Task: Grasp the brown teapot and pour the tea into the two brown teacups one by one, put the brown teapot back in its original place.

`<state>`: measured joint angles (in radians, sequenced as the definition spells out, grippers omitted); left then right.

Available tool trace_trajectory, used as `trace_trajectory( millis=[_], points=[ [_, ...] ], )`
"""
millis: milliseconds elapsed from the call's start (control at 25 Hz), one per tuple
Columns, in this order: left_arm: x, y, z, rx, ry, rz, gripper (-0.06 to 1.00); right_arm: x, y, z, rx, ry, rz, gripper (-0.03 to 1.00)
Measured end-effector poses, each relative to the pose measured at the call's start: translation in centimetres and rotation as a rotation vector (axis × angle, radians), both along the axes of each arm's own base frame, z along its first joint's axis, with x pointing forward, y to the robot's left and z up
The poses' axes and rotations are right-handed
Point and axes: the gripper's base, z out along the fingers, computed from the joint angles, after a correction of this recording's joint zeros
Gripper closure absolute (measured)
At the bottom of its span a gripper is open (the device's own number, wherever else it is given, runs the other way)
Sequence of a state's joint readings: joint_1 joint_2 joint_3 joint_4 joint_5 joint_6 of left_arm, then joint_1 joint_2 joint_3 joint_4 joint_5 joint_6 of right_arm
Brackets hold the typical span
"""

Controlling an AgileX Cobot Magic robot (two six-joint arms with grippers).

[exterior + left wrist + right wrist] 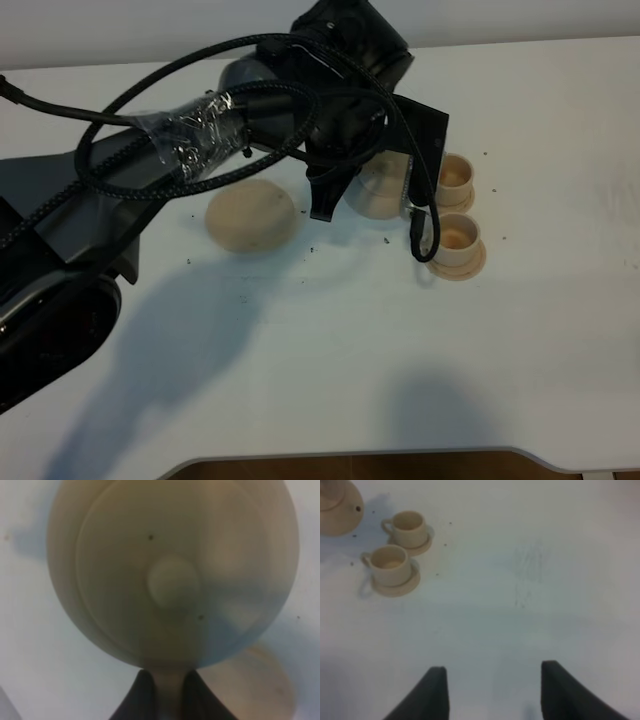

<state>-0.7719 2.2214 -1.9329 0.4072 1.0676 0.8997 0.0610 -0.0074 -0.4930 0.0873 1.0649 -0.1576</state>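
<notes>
Left gripper [170, 702] is clamped tight on the loop handle [170, 682] of the brown teapot [172, 580]. In the left wrist view the two dark fingers [142, 700] squeeze the handle from both sides, and the lid with its round knob fills almost the whole shot. It's blurry, so I can't tell how far the pot is tilted, if at all.

From the high camera, the left arm reaches across the middle of the white table [330, 350] and its wrist hides most of the pot. Only part of the tan body peeks out beneath it, just beside the two cups. The teapot is off its big round saucer [250, 215], which sits bare a little way to the left. I can't tell whether the pot is in the air or touching the table.

The far teacup [455, 175] and near teacup [458, 238] each stand upright on their own small saucer, close together, right of the pot.

Right gripper [492, 690] has its jaws spread wide with nothing between them, over bare table, well apart from the cups.
</notes>
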Motion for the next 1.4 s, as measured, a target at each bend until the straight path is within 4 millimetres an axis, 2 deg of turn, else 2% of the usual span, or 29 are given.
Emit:
trace_trajectory(
  millis=[280, 880, 1400],
  points=[
    [-0.5, -1.1, -1.6, 0.056, -0.004, -0.039, 0.84, 0.0, 0.0, 0.0, 0.000, 0.000, 0.000, 0.53],
    [-1.5, -2.3, -1.4, 0.130, -0.087, -0.063, 0.84, 0.0, 0.0, 0.0, 0.000, 0.000, 0.000, 0.53],
    [-2.0, -3.4, -2.1, 0.178, -0.152, -0.082, 0.84, 0.0, 0.0, 0.0, 0.000, 0.000, 0.000, 0.53]
  ],
)
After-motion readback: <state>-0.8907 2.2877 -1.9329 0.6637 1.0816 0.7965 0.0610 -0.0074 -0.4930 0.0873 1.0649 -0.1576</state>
